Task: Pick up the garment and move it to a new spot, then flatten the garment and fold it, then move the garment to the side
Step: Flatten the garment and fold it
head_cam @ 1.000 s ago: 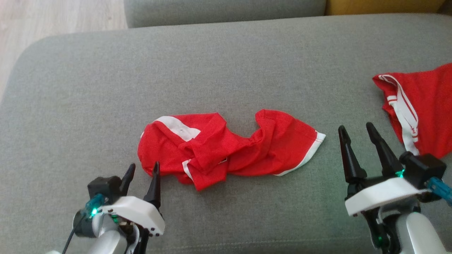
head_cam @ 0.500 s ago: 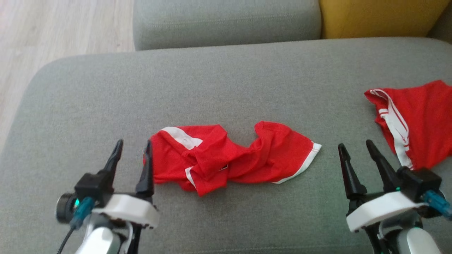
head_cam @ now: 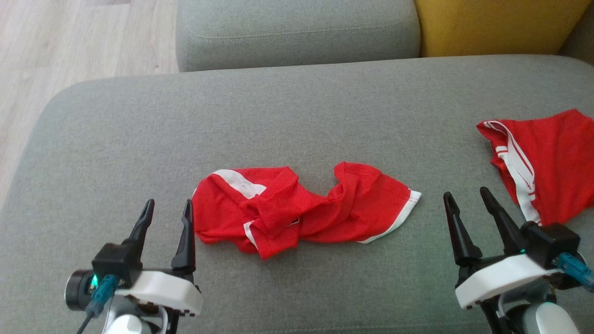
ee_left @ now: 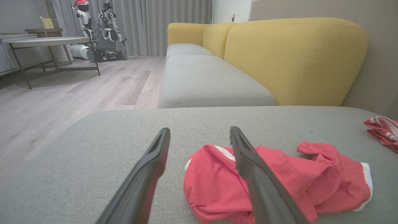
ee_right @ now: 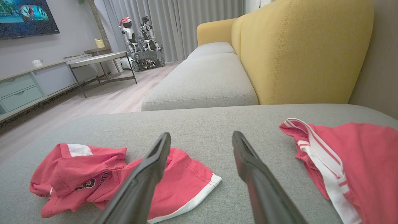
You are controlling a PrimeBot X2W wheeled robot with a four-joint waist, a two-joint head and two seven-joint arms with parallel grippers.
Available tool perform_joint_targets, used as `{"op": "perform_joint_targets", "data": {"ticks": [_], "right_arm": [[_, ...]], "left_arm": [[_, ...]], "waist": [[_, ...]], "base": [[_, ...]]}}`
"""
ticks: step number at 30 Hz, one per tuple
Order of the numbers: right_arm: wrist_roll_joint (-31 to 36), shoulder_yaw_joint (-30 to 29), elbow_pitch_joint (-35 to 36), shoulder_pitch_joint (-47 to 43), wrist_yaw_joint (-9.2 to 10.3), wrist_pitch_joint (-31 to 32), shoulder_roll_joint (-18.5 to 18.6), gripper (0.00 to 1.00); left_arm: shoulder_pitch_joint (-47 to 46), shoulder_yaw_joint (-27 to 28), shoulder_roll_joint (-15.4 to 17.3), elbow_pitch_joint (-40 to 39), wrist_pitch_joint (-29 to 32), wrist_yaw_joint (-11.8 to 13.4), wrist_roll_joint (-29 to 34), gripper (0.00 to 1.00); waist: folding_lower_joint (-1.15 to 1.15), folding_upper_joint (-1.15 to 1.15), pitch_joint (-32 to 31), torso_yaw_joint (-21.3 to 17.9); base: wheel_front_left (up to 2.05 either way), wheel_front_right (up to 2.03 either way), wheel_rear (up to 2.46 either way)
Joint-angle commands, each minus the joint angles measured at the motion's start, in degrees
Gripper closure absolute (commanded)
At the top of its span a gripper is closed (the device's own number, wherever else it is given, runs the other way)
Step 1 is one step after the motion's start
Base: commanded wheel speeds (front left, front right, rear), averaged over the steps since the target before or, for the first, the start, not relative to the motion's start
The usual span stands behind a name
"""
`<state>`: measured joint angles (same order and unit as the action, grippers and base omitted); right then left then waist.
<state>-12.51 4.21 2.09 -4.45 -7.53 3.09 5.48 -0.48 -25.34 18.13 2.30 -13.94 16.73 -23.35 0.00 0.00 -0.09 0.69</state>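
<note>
Head view, garment: the crumpled red garment [head_cam: 301,211] with white trim lies at the centre of the frame on the grey sofa cushion [head_cam: 297,116].
Head view, left gripper: the left gripper [head_cam: 168,202] is at the lower left with its fingers spread wide. It holds nothing, and its inner fingertip is just beside the garment's left edge.
Head view, right gripper: the right gripper [head_cam: 465,192] is at the lower right, spread wide and empty. It sits between the garment and a second red garment [head_cam: 552,157] at the right edge.
Left wrist view, garment: lower right of centre, partly behind the right-hand finger.
Left wrist view, background: a yellow backrest [ee_left: 295,59] is at the upper right and wooden floor [ee_left: 77,90] at the left.
Right wrist view, garment: lower left, partly behind the left-hand finger.
Right wrist view, second red garment: lower right, apart from both fingers, with bare cushion between them.
</note>
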Motion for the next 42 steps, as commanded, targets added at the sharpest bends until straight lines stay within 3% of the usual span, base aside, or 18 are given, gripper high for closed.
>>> {"op": "perform_joint_targets", "data": {"ticks": [1,12,18,24,29,39,40,41,42], "right_arm": [[0.4,1.14,2.41,1.1,0.04,0.21,0.65,0.0],[0.05,2.61,2.16,2.3,0.04,1.01,0.93,0.0],[-0.26,10.36,-0.07,6.22,0.04,2.22,1.92,0.0],[-1.27,23.56,-6.13,12.57,0.04,3.32,3.09,0.0],[-2.64,30.73,-12.98,18.24,0.04,2.66,2.47,0.0],[-1.22,33.72,-26.52,26.07,0.04,-0.43,0.03,0.02],[-1.3,33.67,-27.49,26.58,0.04,-0.92,-0.28,0.63],[-1.6,33.35,-28.12,26.92,0.04,-1.59,-0.58,1.0],[-1.95,33.12,-28.54,27.16,0.04,-2.17,-0.82,1.0]], "left_arm": [[-2.46,2.29,1.56,-1.85,-0.03,0.64,0.28,0.0],[-3.79,1.71,1.46,-1.91,0.03,0.61,0.42,0.0],[-5.9,1.22,1.01,-2.06,-0.1,0.22,0.82,0.0],[-8.21,0.61,-0.57,-1.31,-0.47,-0.3,1.12,0.0],[-9.6,0.52,-1.83,-0.42,-0.79,-0.87,1.44,0.0],[-10.17,1.29,-3.52,0.7,-1.03,-1.62,2.15,0.0],[-10.22,1.5,-3.68,0.65,-1.03,-1.67,2.28,0.0],[-10.23,1.72,-3.83,0.57,-1.04,-1.72,2.44,0.0],[-10.19,1.97,-3.95,0.47,-1.04,-1.76,2.6,0.0]], "waist": [[0.0,0.0,0.02,-0.01],[0.0,0.0,1.32,1.41],[0.0,0.0,3.82,3.91],[0.0,0.0,6.27,7.27],[0.0,0.0,7.9,9.65],[0.0,0.0,9.31,11.0],[0.0,0.0,9.4,10.99],[0.0,0.0,9.44,10.93],[0.0,0.0,9.47,10.79]], "base": [[0.0,0.0,0.0],[0.0,0.0,0.0],[0.0,0.0,0.0],[0.0,0.0,0.0],[0.0,0.0,0.0],[0.0,0.0,0.0],[0.0,0.0,0.0],[0.0,0.0,0.0],[0.0,0.0,0.0]]}}
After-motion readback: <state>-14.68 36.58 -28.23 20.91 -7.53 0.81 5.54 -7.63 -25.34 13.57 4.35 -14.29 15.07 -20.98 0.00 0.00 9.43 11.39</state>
